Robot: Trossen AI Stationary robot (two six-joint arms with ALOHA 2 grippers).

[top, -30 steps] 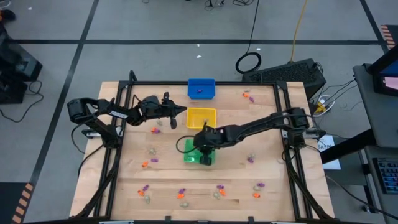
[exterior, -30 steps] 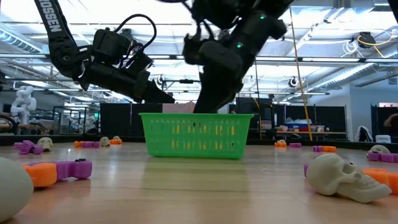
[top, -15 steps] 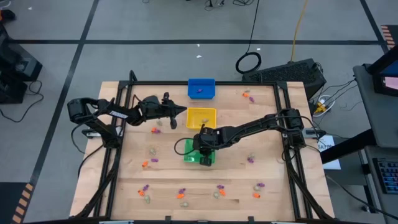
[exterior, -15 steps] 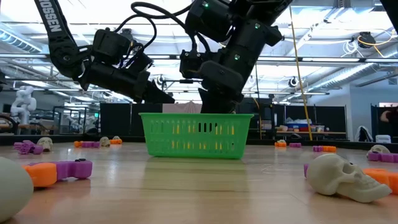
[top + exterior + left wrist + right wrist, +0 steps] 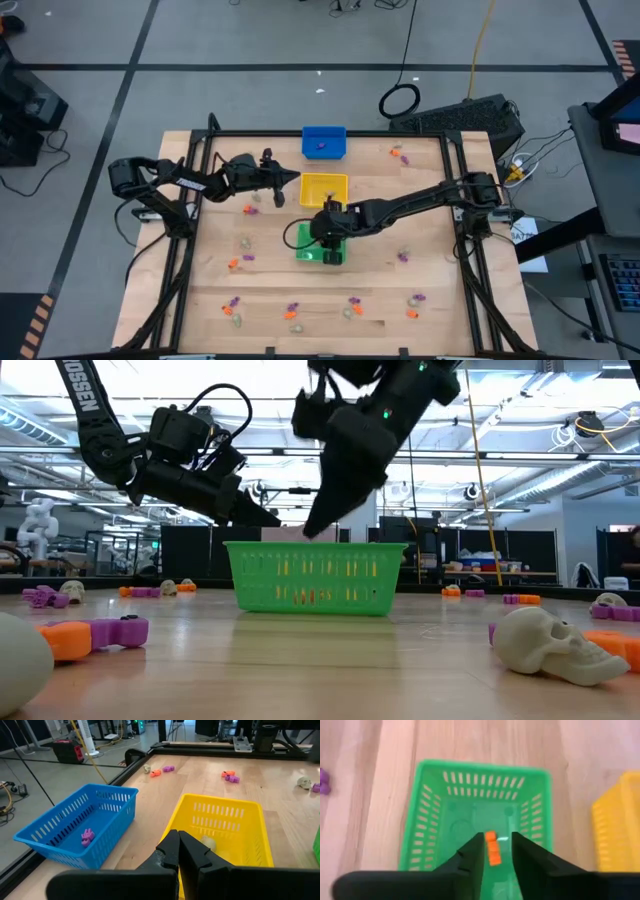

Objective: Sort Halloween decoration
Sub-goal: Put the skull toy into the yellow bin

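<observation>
My right gripper (image 5: 497,837) hangs open over the green bin (image 5: 312,247), its fingertips a little above the bin's rim (image 5: 316,545). An orange trinket (image 5: 492,851) lies on the bin's floor below the gap between the fingers, touching neither. It also shows through the bin's wall in the low view (image 5: 320,597). My left gripper (image 5: 178,845) is shut on nothing and hovers at the left of the yellow bin (image 5: 324,187). A pale trinket (image 5: 209,842) lies in the yellow bin and a purple one (image 5: 87,836) in the blue bin (image 5: 324,141).
Loose trinkets lie scattered on the wooden table: several along the near edge (image 5: 290,312), some at the left (image 5: 240,257), some at the right (image 5: 404,256) and at the far right corner (image 5: 400,154). A pale skull (image 5: 555,640) lies close to the low camera. A black frame (image 5: 200,160) borders the table.
My right gripper has risen from inside the green bin to just above its rim and has rolled a little. An orange trinket now shows low in the bin, where none showed before. My left arm has kept still.
</observation>
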